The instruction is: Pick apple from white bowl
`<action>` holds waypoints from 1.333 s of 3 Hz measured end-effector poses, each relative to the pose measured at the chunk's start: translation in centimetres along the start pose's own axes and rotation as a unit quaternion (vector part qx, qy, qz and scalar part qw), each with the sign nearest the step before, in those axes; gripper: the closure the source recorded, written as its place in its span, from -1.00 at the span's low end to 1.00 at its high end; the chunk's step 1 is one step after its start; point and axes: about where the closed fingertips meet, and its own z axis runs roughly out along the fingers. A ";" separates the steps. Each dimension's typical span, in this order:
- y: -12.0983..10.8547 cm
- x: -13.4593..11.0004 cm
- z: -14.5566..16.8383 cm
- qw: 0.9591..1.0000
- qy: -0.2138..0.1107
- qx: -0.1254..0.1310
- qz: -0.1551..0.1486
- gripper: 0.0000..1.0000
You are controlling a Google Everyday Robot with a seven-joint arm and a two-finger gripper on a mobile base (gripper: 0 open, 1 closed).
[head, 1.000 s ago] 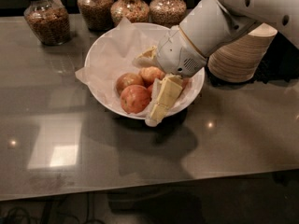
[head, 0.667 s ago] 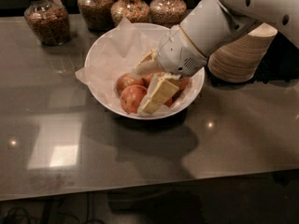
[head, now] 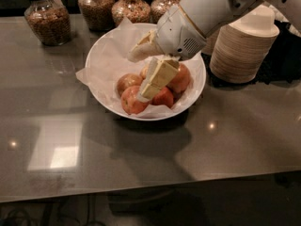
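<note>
**Tool** (head: 137, 77): over the centre of the white bowl (head: 101, 86), at the end of a white arm (head: 211, 6) that comes in from the upper right and slopes down to the left. The wrist housing sits above the bowl's far right rim. The fingers are spread wide and hold nothing. The upper finger (head: 141, 48) points left over the crumpled paper lining (head: 106, 55). The lower finger (head: 157, 76) angles down and to the left across the fruit.

**The apple** (head: 131, 102): in the white bowl at the front left of the pile, reddish-orange and glossy. The lower finger's tip lies over its upper right edge; whether they touch cannot be told.

**Other apples**: a paler one (head: 127, 82) just behind it, between the two fingers. A deeper red one (head: 164, 98) is to its right. Another reddish-orange one (head: 182, 78) lies at the right, partly under the wrist.

**White bowl**: wide and shallow, standing on the grey glossy tabletop (head: 141, 164).

**Stack of beige paper bowls** (head: 242, 46): just beside the bowl on its right.

**Glass jars** (head: 47, 18): a row along the far edge.
</note>
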 end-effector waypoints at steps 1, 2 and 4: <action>-0.1 0.0 0.0 1.000 0.000 0.000 0.001 -0.36; 0.2 1.7 0.6 1.000 0.001 -0.006 0.022 -0.40; 0.2 3.7 1.0 0.999 -0.004 -0.005 0.046 -0.42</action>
